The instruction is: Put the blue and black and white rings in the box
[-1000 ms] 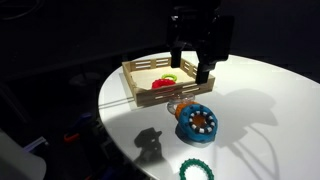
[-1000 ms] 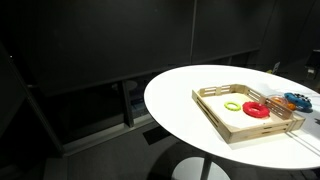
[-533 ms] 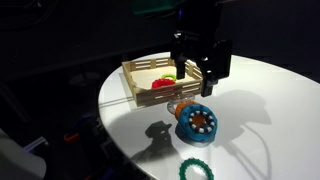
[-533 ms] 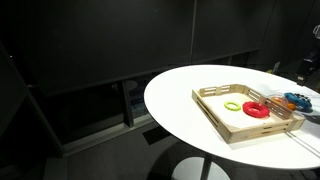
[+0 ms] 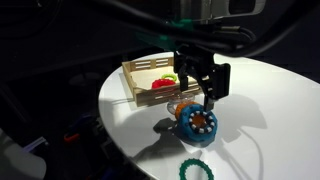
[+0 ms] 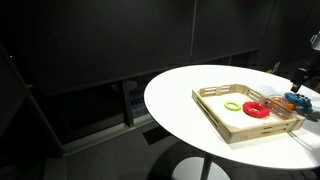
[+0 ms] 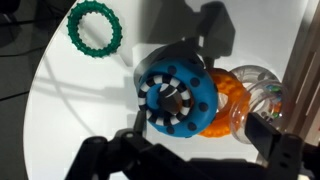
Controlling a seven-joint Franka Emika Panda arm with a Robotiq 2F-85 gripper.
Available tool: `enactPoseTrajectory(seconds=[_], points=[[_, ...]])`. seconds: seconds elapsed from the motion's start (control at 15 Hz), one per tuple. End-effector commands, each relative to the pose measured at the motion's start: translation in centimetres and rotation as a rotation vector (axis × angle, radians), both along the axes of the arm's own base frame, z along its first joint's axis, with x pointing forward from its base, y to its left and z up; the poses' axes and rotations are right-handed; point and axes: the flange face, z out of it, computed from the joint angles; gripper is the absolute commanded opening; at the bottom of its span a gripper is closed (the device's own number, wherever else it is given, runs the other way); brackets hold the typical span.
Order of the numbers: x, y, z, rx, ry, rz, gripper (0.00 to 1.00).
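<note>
Marked ring touches the plain ring just beside the box — beaded ring well apart.

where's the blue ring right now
In an exterior view the blue ring lies on the table outside the box, against the orange ring, just below the pincer.

A round white desk carries a light-wood box, a blue ring, an orange ring and a green beaded ring.

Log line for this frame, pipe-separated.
phase: pre-grasp | end effector: open, above blue ring | blue ring: on table, beside orange ring, outside box | placed: no
</note>
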Motion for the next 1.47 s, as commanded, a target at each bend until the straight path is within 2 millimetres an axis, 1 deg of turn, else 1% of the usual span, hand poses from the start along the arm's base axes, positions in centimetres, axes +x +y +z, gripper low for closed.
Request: enactPoseTrajectory(seconds=[0.0, 0.4, 0.8, 0.87, 0.93, 1.07, 1.2, 1.4], points=[[-0.6, -0.5, -1.1, -0.003, -0.032, -0.016, 1.0], [-0.4, -0.4, -2.7, 0.009, -0.078, -0.018, 1.0], [-0.2, -0.3, -4.2, 0.068, -0.094, -0.056, 1.0], [-0.2, -0.3, -4.3, 0.077, -0.096, -0.061, 0.94], [-0.2, -0.4, -4.4, 0.084, -0.099, -0.066, 0.74], [-0.2, -0.5, -4.1, 0.092, -0.106, -0.069, 0.58], [-0.2, -0.8, -3.7, 0.09, -0.111, -0.072, 0.4], [-0.2, -1.1, -2.9, 0.084, -0.114, -0.087, 0.18]])
